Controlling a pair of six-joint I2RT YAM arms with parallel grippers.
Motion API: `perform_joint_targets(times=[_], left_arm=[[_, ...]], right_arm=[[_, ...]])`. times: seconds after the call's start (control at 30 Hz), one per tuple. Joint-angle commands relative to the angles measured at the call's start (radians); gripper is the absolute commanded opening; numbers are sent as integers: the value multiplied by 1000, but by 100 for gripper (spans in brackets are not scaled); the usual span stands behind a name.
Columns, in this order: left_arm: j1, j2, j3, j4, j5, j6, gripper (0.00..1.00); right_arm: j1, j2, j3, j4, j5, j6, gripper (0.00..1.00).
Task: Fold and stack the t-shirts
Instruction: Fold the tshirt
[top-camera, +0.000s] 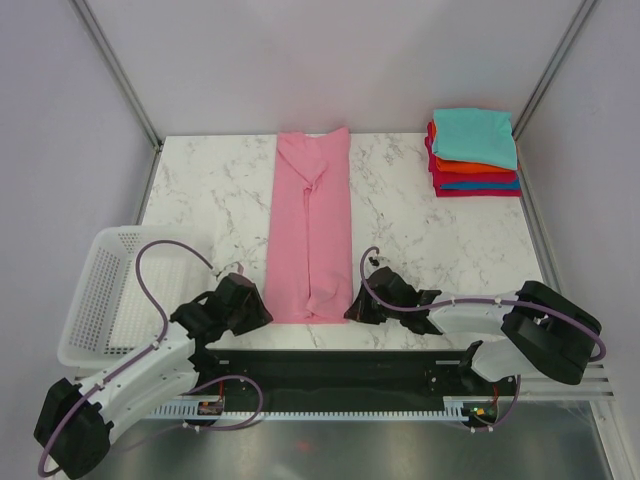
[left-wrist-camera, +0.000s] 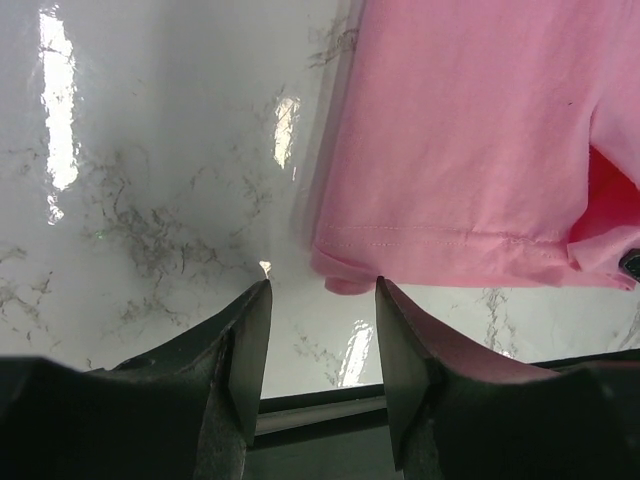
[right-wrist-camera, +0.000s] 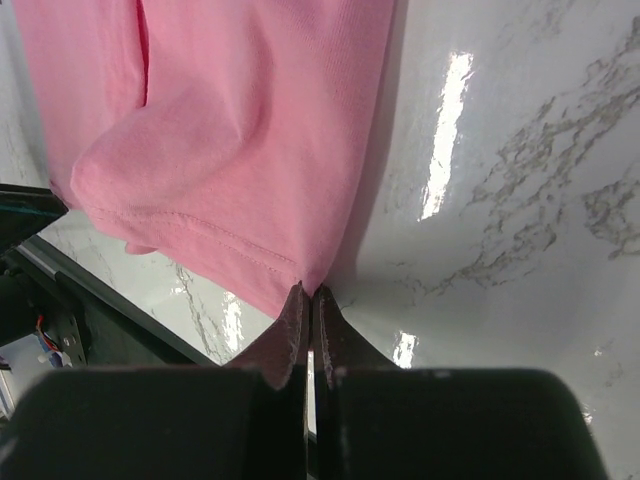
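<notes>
The pink t-shirt (top-camera: 311, 225) lies as a long narrow strip down the middle of the table, sleeves folded in. My right gripper (right-wrist-camera: 313, 292) is shut on the shirt's near right hem corner (right-wrist-camera: 300, 270); it shows in the top view (top-camera: 357, 310). My left gripper (left-wrist-camera: 322, 290) is open, its fingertips just short of the near left hem corner (left-wrist-camera: 345, 280); in the top view it sits at that corner (top-camera: 262, 312). A stack of folded tees (top-camera: 474, 152) lies at the far right, teal on top, with orange, blue and red below.
A white mesh basket (top-camera: 100, 295) stands at the near left beside my left arm. The black base rail (top-camera: 340, 365) runs along the table's near edge. Metal frame posts rise at the far corners.
</notes>
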Motion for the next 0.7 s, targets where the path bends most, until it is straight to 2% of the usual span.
perform_joint_targets(times=[0.0, 0.2, 0.27, 0.4, 0.43, 0.5, 0.6, 0.67], left_arm=[[-5, 19, 2, 47, -29, -40, 53], [-6, 80, 16, 100, -17, -29, 52], [-6, 110, 22, 117, -16, -26, 48], [-9, 132, 21, 145, 1, -23, 33], [-8, 131, 19, 148, 3, -23, 22], [-9, 120, 19, 149, -3, -20, 10], [-12, 89, 44, 127, 15, 0, 2], [-25, 60, 76, 85, 39, -4, 2]], right_arm=[[1, -1, -8, 19, 9, -10, 0], [2, 20, -3, 35, 1, -13, 0], [1, 21, -2, 35, -1, -14, 0], [2, 16, -8, 31, -1, -19, 0], [2, 11, -11, 30, 2, -19, 0], [1, -1, -17, 27, 1, -18, 0], [-1, -35, -23, -11, -11, -11, 0], [5, -102, -31, -77, -19, -16, 0]])
